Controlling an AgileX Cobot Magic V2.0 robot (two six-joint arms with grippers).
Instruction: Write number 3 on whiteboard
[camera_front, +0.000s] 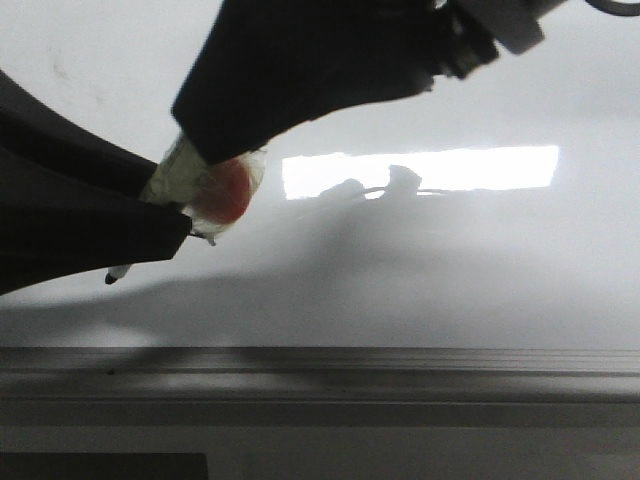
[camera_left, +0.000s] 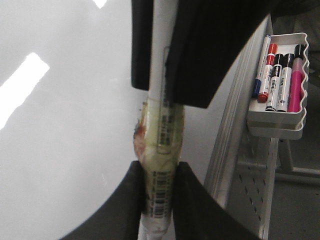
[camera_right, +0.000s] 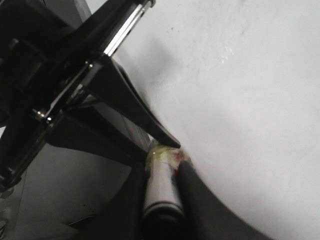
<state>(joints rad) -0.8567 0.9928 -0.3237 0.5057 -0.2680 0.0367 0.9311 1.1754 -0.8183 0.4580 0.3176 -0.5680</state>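
Observation:
The whiteboard (camera_front: 450, 270) fills the front view, glossy and bare; no number 3 shows on it. A white marker (camera_front: 225, 190), wrapped in yellowish tape with a red patch, is held close to the board, its black tip (camera_front: 112, 277) poking out low on the left. My left gripper (camera_left: 157, 167) is shut on the marker's barcoded barrel (camera_left: 160, 135). My right gripper (camera_right: 162, 167) is shut on the same marker (camera_right: 161, 185), gripping farther along it, just past the left fingers. In the front view the right gripper (camera_front: 215, 150) comes down from the upper right.
A grey metal ledge (camera_front: 320, 370) runs along the board's lower edge. A white tray (camera_left: 277, 117) hangs at the board's side with several spare markers (camera_left: 280, 75) in it. A bright rectangular light reflection (camera_front: 480, 168) lies on the board.

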